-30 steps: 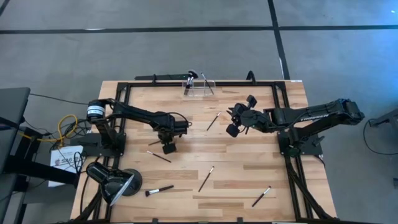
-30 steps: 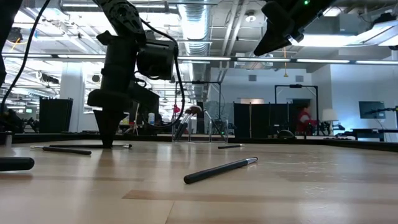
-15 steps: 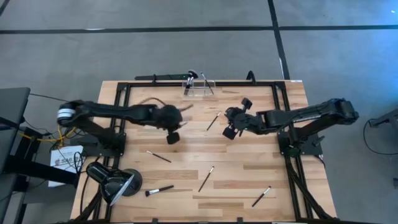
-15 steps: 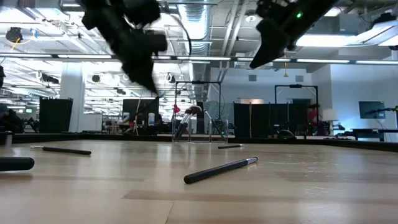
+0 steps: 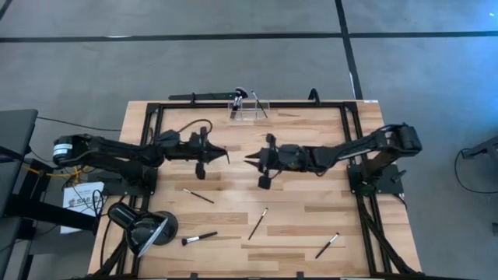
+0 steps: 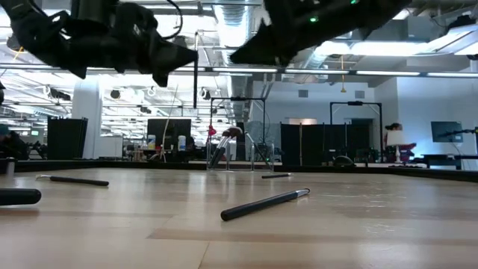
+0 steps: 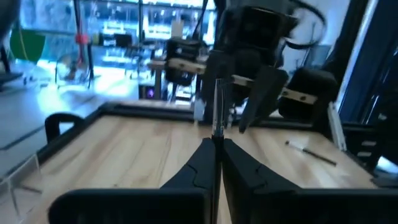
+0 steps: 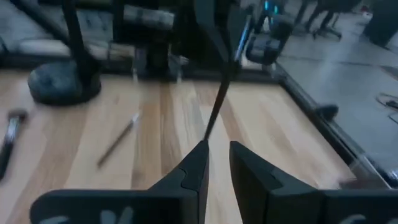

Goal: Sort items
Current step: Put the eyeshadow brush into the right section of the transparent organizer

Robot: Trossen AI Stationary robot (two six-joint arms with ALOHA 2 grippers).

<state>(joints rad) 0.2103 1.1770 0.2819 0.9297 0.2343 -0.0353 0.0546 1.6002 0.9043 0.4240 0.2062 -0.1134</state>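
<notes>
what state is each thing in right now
left gripper: shut on held brush, raised above the table
held brush: clamped, in the air, held upright
right gripper: open, raised, facing left gripper
loose brushes: five lying flat on table
clear holder: upright at back edge, brushes inside

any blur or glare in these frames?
Low view: both arms are dark silhouettes against bright ceiling lights; the nearest brush is sharp. Left wrist view: soft throughout. Right wrist view: soft, table washed pale. High view: evenly lit and crisp.
</notes>
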